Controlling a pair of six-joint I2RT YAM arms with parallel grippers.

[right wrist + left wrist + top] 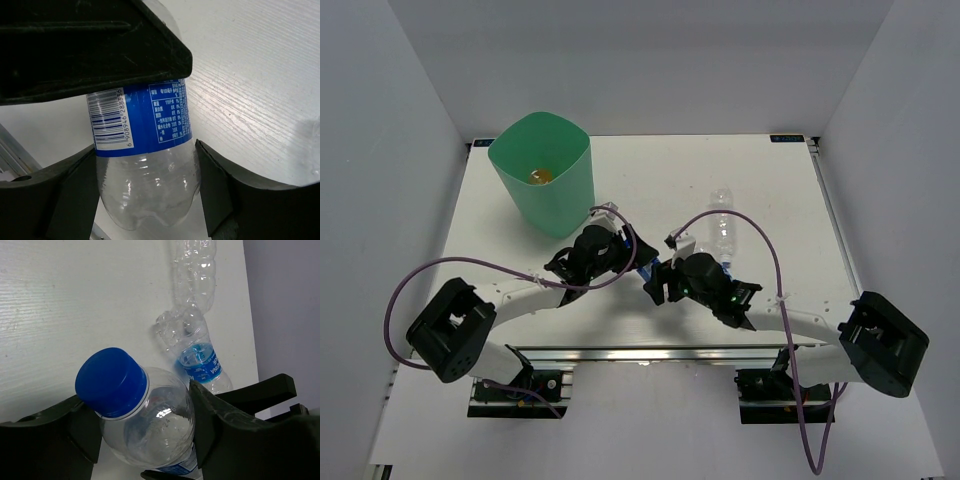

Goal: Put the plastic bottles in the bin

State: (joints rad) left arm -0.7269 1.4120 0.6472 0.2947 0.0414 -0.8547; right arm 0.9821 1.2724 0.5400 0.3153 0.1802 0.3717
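Observation:
A clear bottle with a blue cap and blue label [645, 268] hangs between my two grippers at the table's front middle. My left gripper [623, 255] is shut on its shoulder just below the cap [111, 381]. My right gripper [662, 277] is shut on its clear bottom end [145, 187], below the label. A crumpled clear bottle with a blue label [197, 357] lies on the table to the right [722, 232]; more clear plastic [196, 270] lies in line beyond it. The mint-green bin [560, 205] stands at the back left with a tiny yellow-orange bottle [539, 176] inside.
The white table [650, 170] is walled by grey panels at the back and sides. Purple cables [470, 265] loop from both arms over the front of the table. The arm bases sit on a metal rail [640, 355] at the near edge.

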